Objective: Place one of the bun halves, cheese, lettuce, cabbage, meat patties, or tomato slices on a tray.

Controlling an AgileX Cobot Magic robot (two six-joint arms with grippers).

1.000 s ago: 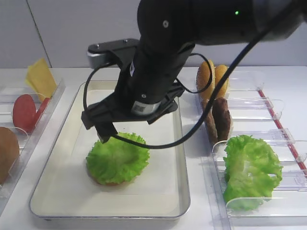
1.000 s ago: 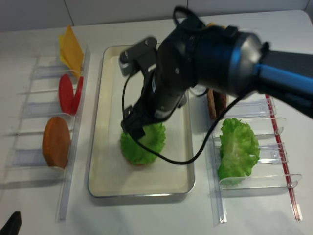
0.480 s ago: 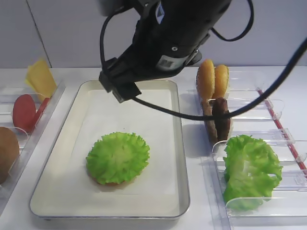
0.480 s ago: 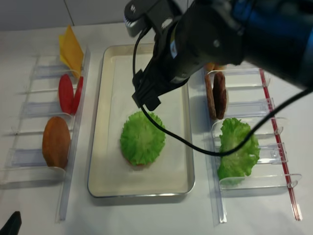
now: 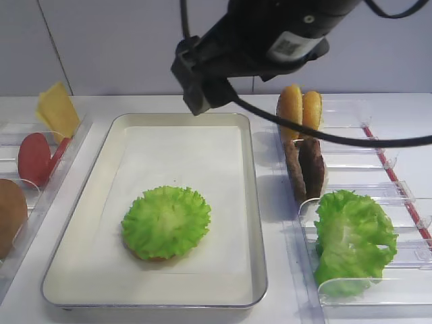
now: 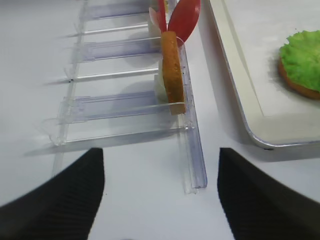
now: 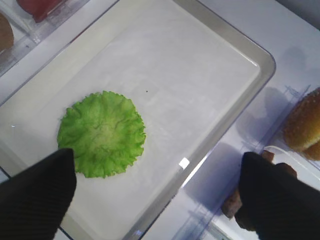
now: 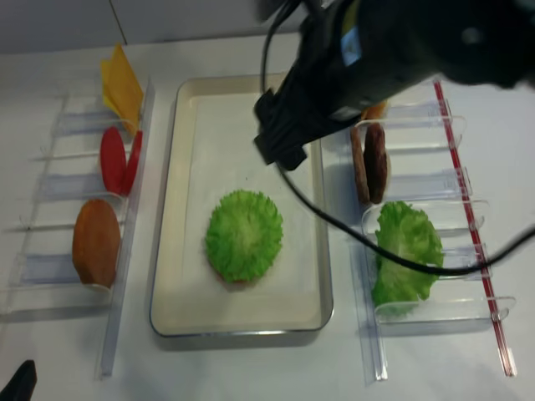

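Note:
The cream tray (image 5: 189, 155) holds a bun half topped with a green lettuce leaf (image 5: 166, 221), also seen from above (image 7: 101, 133). My right gripper (image 7: 155, 200) hangs high over the tray's right rim, open and empty, well clear of the leaf. Its arm (image 5: 270, 34) crosses the back of the tray. My left gripper (image 6: 160, 200) is open over bare table at the near end of the left bins. Those bins hold cheese (image 5: 57, 108), tomato slices (image 5: 37, 156) and a bun half (image 5: 10, 216).
Clear bins on the right hold upright bun halves (image 5: 300, 111), meat patties (image 5: 307, 169) and a pile of lettuce (image 5: 354, 239). A black cable loops from the right arm above the tray's right side. White table lies between the tray and the bins.
My right gripper has lifted off the lettuce leaf and drawn back and to the right, staying open. The leaf stays on the bun half in the tray.

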